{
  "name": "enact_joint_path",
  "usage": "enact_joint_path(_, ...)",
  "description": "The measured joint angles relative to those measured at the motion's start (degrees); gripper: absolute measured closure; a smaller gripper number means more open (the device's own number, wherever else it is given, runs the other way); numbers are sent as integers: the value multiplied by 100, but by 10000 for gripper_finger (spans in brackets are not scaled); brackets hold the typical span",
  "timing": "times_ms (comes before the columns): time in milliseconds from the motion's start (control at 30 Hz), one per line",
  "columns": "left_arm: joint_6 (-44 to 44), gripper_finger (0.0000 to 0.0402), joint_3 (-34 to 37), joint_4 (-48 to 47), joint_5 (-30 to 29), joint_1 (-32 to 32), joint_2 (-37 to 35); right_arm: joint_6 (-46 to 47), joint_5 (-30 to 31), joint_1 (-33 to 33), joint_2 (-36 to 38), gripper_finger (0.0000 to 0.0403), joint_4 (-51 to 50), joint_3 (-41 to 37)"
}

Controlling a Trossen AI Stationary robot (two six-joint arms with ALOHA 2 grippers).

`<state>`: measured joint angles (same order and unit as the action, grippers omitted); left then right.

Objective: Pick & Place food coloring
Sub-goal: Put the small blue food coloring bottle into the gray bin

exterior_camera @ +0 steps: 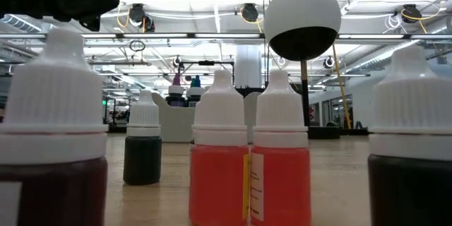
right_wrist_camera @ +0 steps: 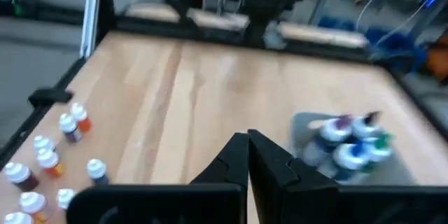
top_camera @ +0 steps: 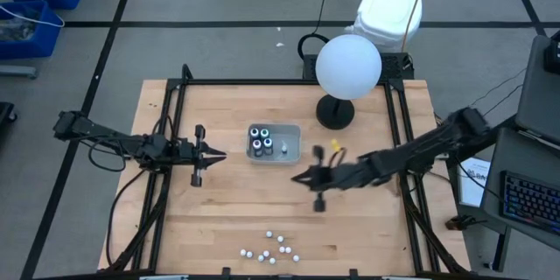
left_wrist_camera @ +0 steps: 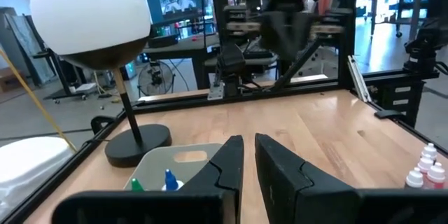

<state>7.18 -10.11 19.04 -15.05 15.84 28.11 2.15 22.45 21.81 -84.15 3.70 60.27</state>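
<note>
Several tiny food coloring bottles (top_camera: 261, 140) stand upright in the grey tray (top_camera: 293, 144) at the table's middle. Others with white caps (top_camera: 271, 247) stand loose near the front edge, close up in the low view (exterior_camera: 247, 155). My left gripper (top_camera: 220, 155) hovers level just left of the tray, its fingers (left_wrist_camera: 248, 155) a narrow gap apart with nothing between them. My right gripper (top_camera: 295, 178) is shut and empty in the air right of and nearer than the tray, pointing toward the table's left; its wrist view (right_wrist_camera: 247, 140) shows the tray (right_wrist_camera: 304, 122) and the loose bottles (right_wrist_camera: 49, 161).
A large white globe lamp (top_camera: 348, 66) on a black stand (top_camera: 335, 112) rises at the far right of the table, beyond the tray. A black frame (top_camera: 179, 96) borders the wooden table. Bare wood lies between the tray and the loose bottles.
</note>
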Motion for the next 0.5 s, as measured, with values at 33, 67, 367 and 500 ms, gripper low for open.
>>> enact_joint_path(33,0,355,0,-8,0,0,-1,15,8,36,-279,403,-259,349)
enact_joint_path(67,0,355,-2,-10,0,0,0,20,6,71,-552,403,-511,697)
enact_joint_path(367,-93,355,-2,-78,-2,0,1,667,-560,241,-2627,403,-2301,3426)
enact_joint_path(500,-257,355,-4,-84,-2,0,0,801,-992,328,-3241,403,-2883,4284)
